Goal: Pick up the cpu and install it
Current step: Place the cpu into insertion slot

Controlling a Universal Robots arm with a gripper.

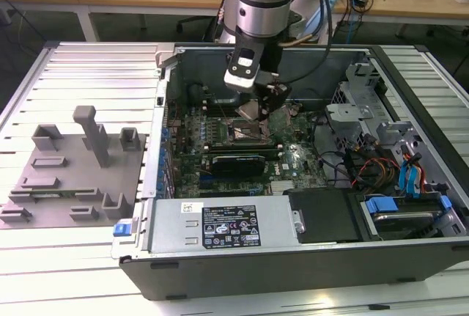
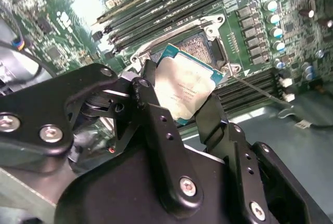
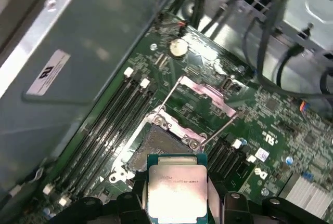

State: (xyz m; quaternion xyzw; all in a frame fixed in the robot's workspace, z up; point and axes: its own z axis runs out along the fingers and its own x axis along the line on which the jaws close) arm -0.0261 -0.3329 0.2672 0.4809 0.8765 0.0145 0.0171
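Exterior view, pincer: the pincer hangs low inside the open computer case, above the motherboard.
Exterior view, cpu: the cpu is a pale, tilted square in the pincer, just above the dark socket and not seated. The grey fixture blocks stand close together on a grey plate on the slatted surface.
Second wrist view, grip: two black fingers are clenched on opposite edges of the cpu. Its metal lid is bare between them and one corner hangs over the socket frame.
Second wrist view, surroundings: memory slots run just beside the socket.
First wrist view, socket: the load plate stands swung open, and the cpu hovers near the socket's edge.
Handling, weight: probably light, rigid and flat.
Handling, surface: the smooth lid looks slippery, so the thin rim edges are the sensible hold.
Handling, fragility: the underside and the socket contacts are likely delicate, and a tilted or forced drop could damage them.
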